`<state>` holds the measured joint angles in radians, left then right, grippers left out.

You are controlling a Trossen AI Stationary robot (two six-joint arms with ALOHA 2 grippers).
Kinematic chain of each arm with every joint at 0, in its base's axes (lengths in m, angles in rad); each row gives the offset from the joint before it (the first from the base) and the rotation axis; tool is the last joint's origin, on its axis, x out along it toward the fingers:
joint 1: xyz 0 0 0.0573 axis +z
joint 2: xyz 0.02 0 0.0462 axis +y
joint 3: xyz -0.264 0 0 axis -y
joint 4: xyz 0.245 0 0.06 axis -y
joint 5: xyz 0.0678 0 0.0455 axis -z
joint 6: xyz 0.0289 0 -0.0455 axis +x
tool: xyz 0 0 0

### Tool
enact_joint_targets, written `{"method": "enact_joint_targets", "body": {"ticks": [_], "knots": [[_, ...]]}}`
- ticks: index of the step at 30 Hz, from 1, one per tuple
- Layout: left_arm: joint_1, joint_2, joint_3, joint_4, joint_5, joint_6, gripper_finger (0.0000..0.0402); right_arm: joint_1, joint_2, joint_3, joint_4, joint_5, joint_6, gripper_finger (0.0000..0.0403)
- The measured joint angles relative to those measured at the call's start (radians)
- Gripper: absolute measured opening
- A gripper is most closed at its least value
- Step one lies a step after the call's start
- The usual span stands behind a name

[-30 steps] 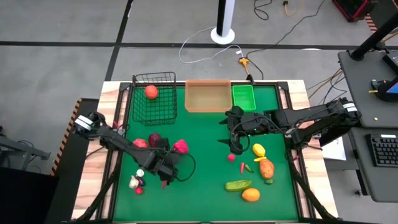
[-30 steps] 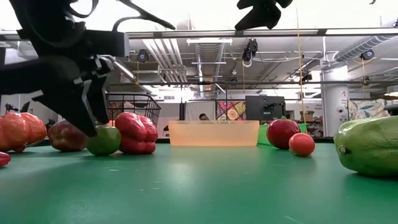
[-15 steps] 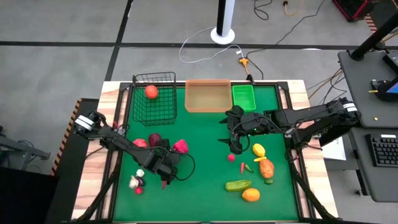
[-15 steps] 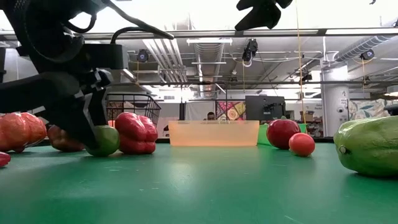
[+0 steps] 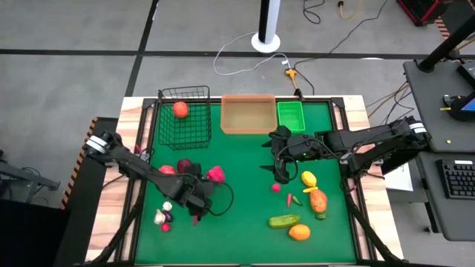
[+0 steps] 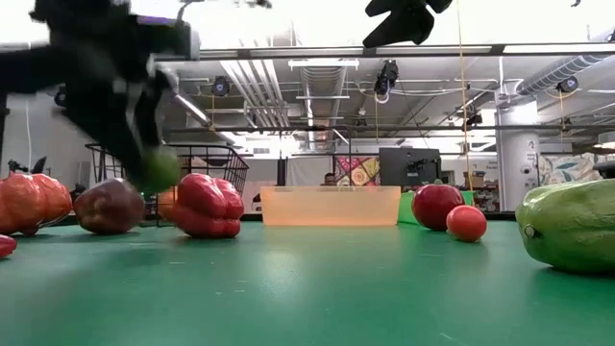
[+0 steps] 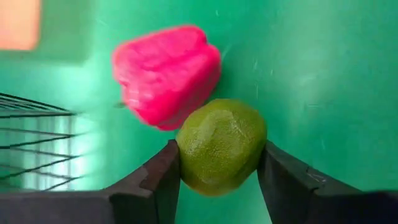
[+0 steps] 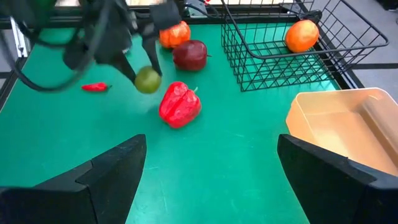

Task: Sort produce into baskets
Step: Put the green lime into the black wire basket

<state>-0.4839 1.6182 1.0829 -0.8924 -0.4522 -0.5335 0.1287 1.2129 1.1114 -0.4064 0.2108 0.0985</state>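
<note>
Left gripper pinches a green lime-like fruit between both fingers, held just off the green mat beside a red bell pepper and near the black wire basket, w/ the tan tray and green bin further along the back edge. Right gripper waits mid-table, fingers spread, nothing in them. To do this step well: keep the squeeze firm on the round, slick-looking fruit, lift clear of the pepper before swinging, and let go only once well inside the chosen container's rim. 1 orange fruit already sits in the wire basket.
</note>
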Motion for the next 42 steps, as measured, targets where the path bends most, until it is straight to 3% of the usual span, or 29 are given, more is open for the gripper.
{"method": "enact_joint_targets", "body": {"ticks": [11, 15, 19, 30, 35, 42], "knots": [[0.077, -0.279, 0.173, -0.249, -0.219, 0.067, 0.0161, 0.0, 0.0, -0.001, 0.0, 0.0, -0.003, 0.0354], [0.197, -0.381, 0.186, -0.271, -0.245, 0.07, 0.016, 0.0, 0.0, -0.001, 0.0, 0.0, -0.003, 0.0354], [0.385, -0.443, 0.183, -0.269, -0.244, 0.101, 0.016, -0.001, 0.0, -0.002, 0.0, 0.0, -0.003, 0.0354], [0.905, -0.441, 0.124, -0.172, -0.045, 0.365, 0.016, -0.001, 0.0, -0.002, -0.012, 0.0, 0.031, 0.0354], [1.035, -0.382, 0.108, -0.128, 0.029, 0.455, 0.016, -0.003, 0.0, -0.002, -0.043, 0.001, 0.049, 0.0354], [1.135, -0.282, 0.079, -0.109, 0.107, 0.541, 0.0165, -0.003, 0.0, -0.004, -0.071, 0.002, 0.084, 0.0354]]}}
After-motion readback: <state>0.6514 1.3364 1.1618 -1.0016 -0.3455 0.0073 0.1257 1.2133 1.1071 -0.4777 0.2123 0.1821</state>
